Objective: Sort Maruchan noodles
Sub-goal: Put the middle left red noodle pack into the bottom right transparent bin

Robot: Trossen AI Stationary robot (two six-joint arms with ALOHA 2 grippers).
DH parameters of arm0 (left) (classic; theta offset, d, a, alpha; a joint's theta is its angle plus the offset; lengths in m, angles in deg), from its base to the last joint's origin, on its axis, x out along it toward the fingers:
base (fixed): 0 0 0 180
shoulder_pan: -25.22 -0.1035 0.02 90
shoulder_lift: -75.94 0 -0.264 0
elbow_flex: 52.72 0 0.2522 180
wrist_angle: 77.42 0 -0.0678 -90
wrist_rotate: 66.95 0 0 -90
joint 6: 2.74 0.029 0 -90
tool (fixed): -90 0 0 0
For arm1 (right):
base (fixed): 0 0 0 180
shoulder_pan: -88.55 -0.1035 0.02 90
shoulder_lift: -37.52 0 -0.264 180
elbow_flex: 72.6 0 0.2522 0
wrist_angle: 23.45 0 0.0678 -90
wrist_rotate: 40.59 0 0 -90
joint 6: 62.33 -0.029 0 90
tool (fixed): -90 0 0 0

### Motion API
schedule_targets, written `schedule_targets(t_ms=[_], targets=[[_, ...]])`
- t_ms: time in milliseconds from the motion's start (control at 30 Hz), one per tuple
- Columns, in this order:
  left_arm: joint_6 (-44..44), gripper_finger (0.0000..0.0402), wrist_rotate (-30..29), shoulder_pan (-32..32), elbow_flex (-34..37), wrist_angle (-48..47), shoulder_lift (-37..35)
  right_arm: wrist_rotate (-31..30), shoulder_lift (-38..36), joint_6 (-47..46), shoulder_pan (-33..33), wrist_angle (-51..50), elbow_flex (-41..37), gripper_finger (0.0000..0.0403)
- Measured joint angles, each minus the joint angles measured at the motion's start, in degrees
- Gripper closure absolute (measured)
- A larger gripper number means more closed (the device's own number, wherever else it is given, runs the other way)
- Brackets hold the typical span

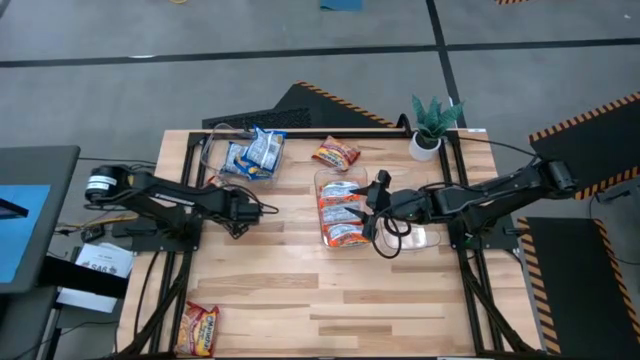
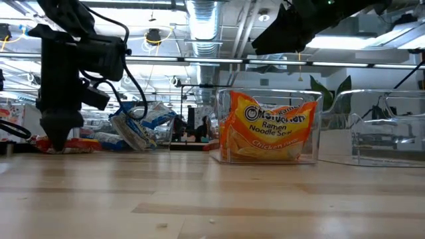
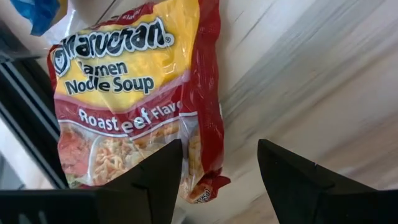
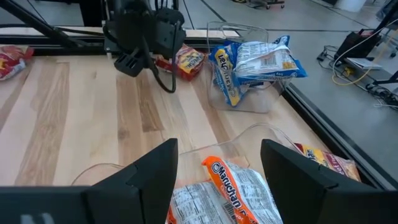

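Hovering my left gripper point(image 3: 214, 180) low over the table point(image 1: 300, 290), jaws parted and holding nothing, w/ a red-and-yellow packet point(image 3: 134, 93) lying flat right under and ahead of the fingers point(image 3: 155, 177). That packet sits on the wood just beside the bin of blue-and-white packets point(image 1: 255, 152), near the left rear of the table. From the low view my left wrist hangs nearly down to the tabletop.

My right gripper point(image 1: 378, 200) is up over the middle clear bin point(image 1: 322, 178), jaws spread wide, nothing gripped. Orange-and-white packets point(image 1: 343, 212) are stacked inside that bin; in the low view the front one stands upright against the clear wall. An empty-looking clear bin point(image 2: 388, 126) sits beside it on the right side.

Two more red-and-yellow pkts lie loose: one point(image 1: 335, 154) at the rear betw. the blue bin and the potted plant point(image 1: 433, 125), another point(image 1: 198, 328) at the front-left corner, well apart from the rest.
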Motion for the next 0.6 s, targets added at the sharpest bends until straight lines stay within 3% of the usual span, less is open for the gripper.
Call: schedule_targets(t_ms=[200,333,433,600], targets=[[3.04,0.0243,0.58,0.04,0.00,-0.78,1.69,0.00,0.00,0.02,0.00,0.00,0.00,0.0148],[5.62,0.0320,1.42,0.59,0.04,-1.18,1.41,0.00,0.00,0.04,0.00,-0.01,0.00,0.0148],[7.58,0.0384,5.48,1.48,0.18,0.62,1.49,0.00,0.00,0.07,0.00,-0.02,0.00,0.0148],[9.77,0.0400,7.71,3.74,-0.78,2.63,1.46,0.00,0.00,0.11,0.00,0.01,0.02,0.0148]])
